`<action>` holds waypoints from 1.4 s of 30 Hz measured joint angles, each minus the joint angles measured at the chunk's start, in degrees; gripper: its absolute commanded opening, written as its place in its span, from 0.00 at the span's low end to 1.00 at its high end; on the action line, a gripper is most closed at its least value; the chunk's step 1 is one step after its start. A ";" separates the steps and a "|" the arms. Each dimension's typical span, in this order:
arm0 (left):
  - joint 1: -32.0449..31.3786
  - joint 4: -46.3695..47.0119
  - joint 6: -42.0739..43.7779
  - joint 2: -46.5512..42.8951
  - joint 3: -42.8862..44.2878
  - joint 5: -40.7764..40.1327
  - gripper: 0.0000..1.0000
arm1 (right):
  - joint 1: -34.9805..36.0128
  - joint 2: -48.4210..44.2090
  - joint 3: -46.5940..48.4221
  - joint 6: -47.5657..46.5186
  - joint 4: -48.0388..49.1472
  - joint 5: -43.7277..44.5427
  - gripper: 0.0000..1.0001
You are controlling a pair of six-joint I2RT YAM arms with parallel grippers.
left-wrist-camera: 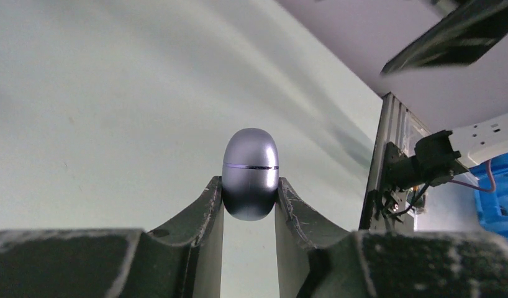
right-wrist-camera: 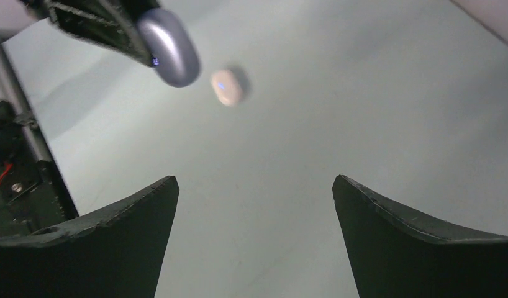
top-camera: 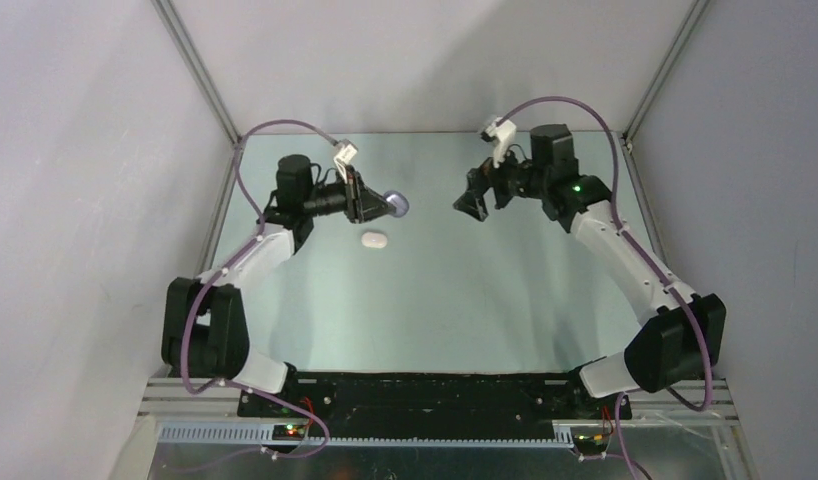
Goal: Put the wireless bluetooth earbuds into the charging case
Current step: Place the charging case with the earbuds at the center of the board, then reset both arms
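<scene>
In the upper centre of the top view, slightly left of the middle, the purple charging case (top-camera: pixel 397 205) is clamped between the fingers of the left gripper (top-camera: pixel 388 206) and held clear of the table (top-camera: pixel 465 290). In the left wrist view the case (left-wrist-camera: pixel 250 174) sits at frame centre. Its lower half is pinched between the two fingertips (left-wrist-camera: pixel 215 197), and its rounded top projects beyond them. A thin seam runs across the shell, and the lid is closed.

A white charging case (top-camera: pixel 374 240) lies on the table just below and to the left of the purple one in the top view, apart from both grippers. In the right wrist view it (right-wrist-camera: pixel 227 88) appears in the upper left, blurred, beside the purple case (right-wrist-camera: pixel 169 48).

The right gripper (top-camera: pixel 472 206) hangs to the right of the purple case in the top view, facing it across a gap. Its jaws stand wide apart with nothing between them, as the right wrist view (right-wrist-camera: pixel 254 181) confirms.
</scene>
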 measured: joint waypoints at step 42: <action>-1.16 -41.66 34.10 14.27 33.86 -27.12 1.00 | -13.62 -7.78 -7.23 10.32 -4.39 29.29 0.99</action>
